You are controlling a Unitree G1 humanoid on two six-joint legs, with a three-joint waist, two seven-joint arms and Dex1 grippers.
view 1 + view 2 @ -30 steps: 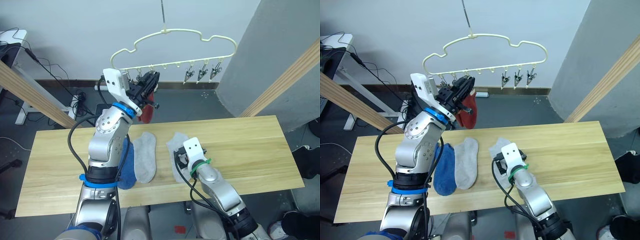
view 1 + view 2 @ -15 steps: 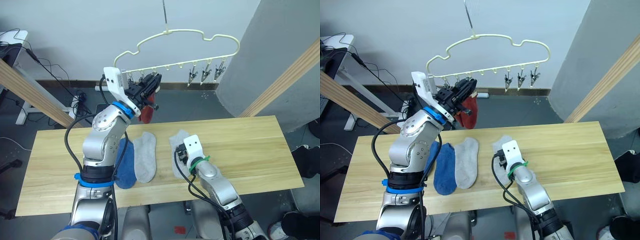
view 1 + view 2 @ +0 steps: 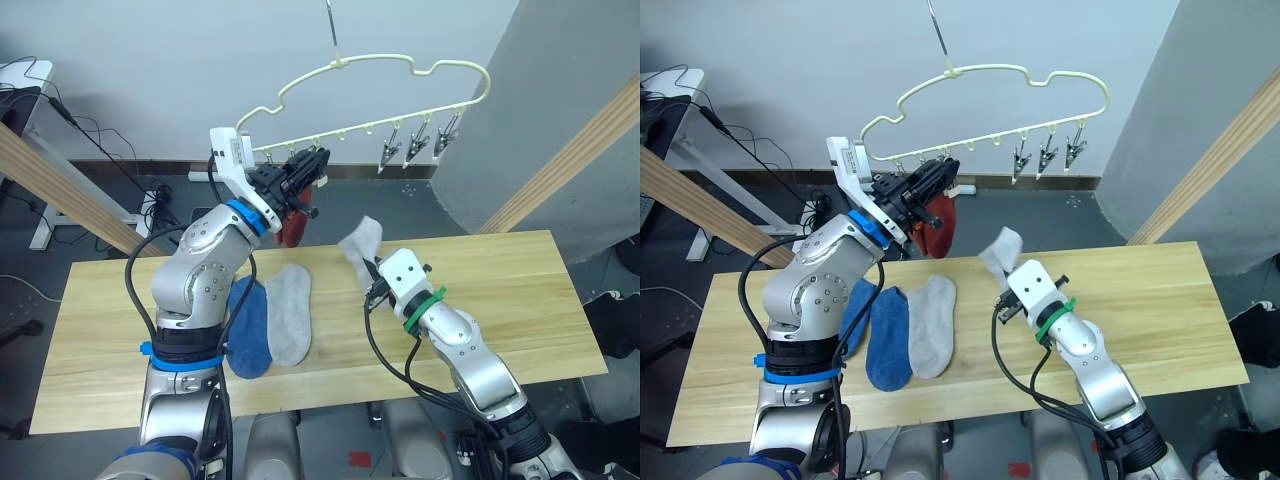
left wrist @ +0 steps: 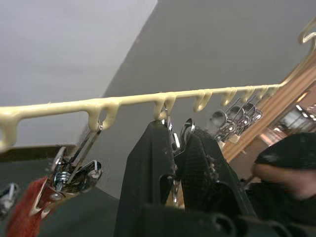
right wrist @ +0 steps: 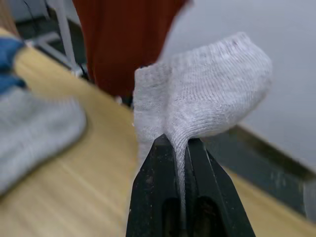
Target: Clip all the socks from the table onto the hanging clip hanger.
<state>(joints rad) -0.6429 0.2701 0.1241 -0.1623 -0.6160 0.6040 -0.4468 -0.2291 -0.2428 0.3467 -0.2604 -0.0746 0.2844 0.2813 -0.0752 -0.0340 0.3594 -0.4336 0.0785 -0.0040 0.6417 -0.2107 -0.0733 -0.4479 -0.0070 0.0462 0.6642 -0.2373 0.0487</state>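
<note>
Grey sock (image 3: 1002, 247) is pinched tight in the right gripper (image 5: 180, 148), lifted off the table (image 3: 1160, 300) for hanging. Left gripper (image 4: 177, 148) squeezes 1 clip (image 4: 174, 140) on the hanger (image 3: 990, 75), likely opening it. 3 socks lie on the table; 1 red sock (image 3: 936, 228) hangs.

Over the long pale wooden worktop (image 3: 1160, 300) hangs a thin pale yellow wire clip hanger (image 3: 985, 105) with a cloud-shaped outline, tilted so its right end sits higher. Three bare metal clips (image 3: 1045, 158) dangle near that end. The left gripper (image 3: 933, 185) is raised to the hanger's left part, just above a hanging rust red sock (image 3: 935, 228). The right gripper (image 3: 1006, 290) holds a light grey knit sock (image 3: 1002, 249) lifted clear of the wood, jaws pinched on it. On the worktop lie two blue socks (image 3: 887, 338) and one more light grey sock (image 3: 931, 325), side by side.
</note>
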